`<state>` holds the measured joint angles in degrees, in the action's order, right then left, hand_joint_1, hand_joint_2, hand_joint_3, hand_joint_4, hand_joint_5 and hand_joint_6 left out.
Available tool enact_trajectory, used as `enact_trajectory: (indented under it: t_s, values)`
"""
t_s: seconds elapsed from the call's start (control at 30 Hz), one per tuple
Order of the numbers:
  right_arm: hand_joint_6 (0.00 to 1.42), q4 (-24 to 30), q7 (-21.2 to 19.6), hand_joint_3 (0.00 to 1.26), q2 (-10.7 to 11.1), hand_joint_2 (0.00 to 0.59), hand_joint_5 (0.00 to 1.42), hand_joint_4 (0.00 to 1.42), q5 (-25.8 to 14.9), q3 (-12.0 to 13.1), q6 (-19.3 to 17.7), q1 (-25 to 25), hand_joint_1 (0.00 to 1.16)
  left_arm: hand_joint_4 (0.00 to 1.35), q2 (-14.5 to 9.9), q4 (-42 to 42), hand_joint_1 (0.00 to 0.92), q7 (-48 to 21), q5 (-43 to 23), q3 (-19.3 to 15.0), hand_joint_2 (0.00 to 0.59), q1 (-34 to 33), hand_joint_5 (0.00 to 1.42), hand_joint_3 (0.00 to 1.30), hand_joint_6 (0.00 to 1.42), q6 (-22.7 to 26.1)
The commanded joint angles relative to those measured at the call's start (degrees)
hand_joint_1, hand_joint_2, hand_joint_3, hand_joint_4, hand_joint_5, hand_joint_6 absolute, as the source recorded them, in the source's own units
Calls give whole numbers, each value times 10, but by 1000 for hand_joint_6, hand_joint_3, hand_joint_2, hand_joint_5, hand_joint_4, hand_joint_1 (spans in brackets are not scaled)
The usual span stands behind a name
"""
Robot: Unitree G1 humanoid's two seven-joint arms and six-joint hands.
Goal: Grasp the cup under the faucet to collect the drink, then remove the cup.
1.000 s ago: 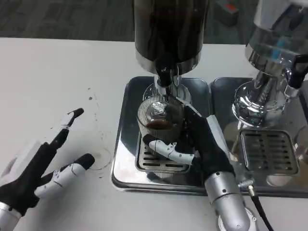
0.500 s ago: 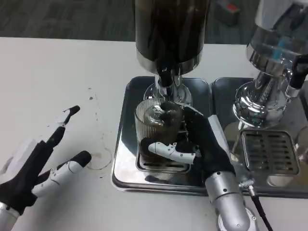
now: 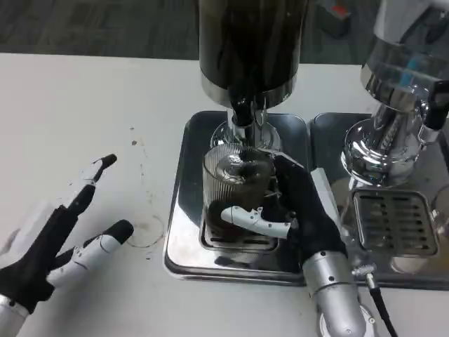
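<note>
A ribbed clear glass cup (image 3: 235, 188) stands on the drip grate (image 3: 238, 242) of the left steel tray (image 3: 184, 210), right beneath the black faucet (image 3: 242, 112) of the dark drink dispenser (image 3: 251, 42). Dark liquid shows in the cup's lower part. My right hand (image 3: 295, 210) grips the cup from the right, one white finger wrapped across its front. My left hand (image 3: 59, 242) hovers open above the white table at the lower left, fingers spread, far from the cup.
A second chrome dispenser (image 3: 400, 91) stands at the right on its own tray with a grate (image 3: 393, 221). Brown drips and a faint ring stain (image 3: 144, 232) mark the table left of the tray. A black cable (image 3: 375, 302) runs by my right wrist.
The cup has stayed at the same height while my right hand has closed on it, and holds more dark drink. My left hand has stayed in place.
</note>
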<state>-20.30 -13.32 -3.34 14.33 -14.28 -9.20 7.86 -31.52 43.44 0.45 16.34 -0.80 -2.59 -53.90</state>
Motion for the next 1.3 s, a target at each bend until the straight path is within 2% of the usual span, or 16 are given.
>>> enact_trajectory:
  t_s: [0.03, 0.37, 0.7, 1.0, 1.3]
  values:
    - [762, 16, -20, 483, -26, 186, 592, 611, -3, 3, -25, -5, 1028, 0, 0, 3, 0, -7, -1, 6, 135, -5, 0, 46, 0, 5]
    - [828, 49, -46, 497, -16, 188, 636, 619, 22, -3, -37, -31, 1042, 0, 3, 16, 0, -16, -1, 19, 135, -18, 0, 46, 0, 1]
    - [853, 100, -44, 497, -12, 189, 644, 619, 35, -9, -33, -76, 1047, 0, 7, 37, 0, -26, 0, 34, 135, -32, 0, 46, 0, -5]
    - [865, 146, -28, 497, -3, 191, 653, 610, 41, -11, -25, -112, 1085, 0, 2, 34, 0, -10, 12, 40, 143, -37, 0, 39, 0, 2]
    - [879, 209, 34, 497, 18, 188, 654, 595, 18, 1, -9, -153, 1092, 0, -8, 4, 0, 31, 47, 37, 142, -26, 0, 22, 0, 30]
